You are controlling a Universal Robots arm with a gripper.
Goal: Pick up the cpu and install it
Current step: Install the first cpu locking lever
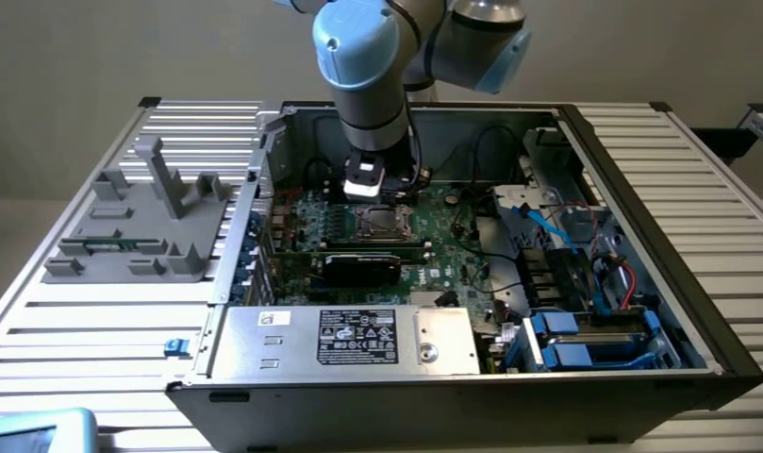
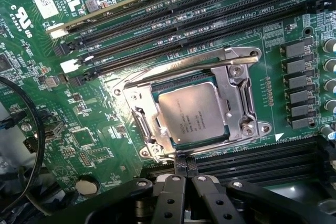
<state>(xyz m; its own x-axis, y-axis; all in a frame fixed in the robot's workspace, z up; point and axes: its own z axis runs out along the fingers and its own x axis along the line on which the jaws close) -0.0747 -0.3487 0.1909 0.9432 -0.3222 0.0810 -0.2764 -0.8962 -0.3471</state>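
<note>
CPU (image 2: pixel 195 113) sits in the socket (image 2: pixel 149 124) of an open PC case (image 1: pixel 683 311) on a slatted table (image 1: pixel 91 321). Gripper (image 2: pixel 184 169) hangs just beside it, clenched and empty.

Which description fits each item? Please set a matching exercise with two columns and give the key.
Items:
1. cpu
2. end effector
3. grey fixture block
4. power supply label

Descriptions:
A. on the slatted table outside the case
B. shut, beside the socket frame
C. lying in the socket
D. on the silver box at the case's near edge

Pairs: 1-C, 2-B, 3-A, 4-D
</note>
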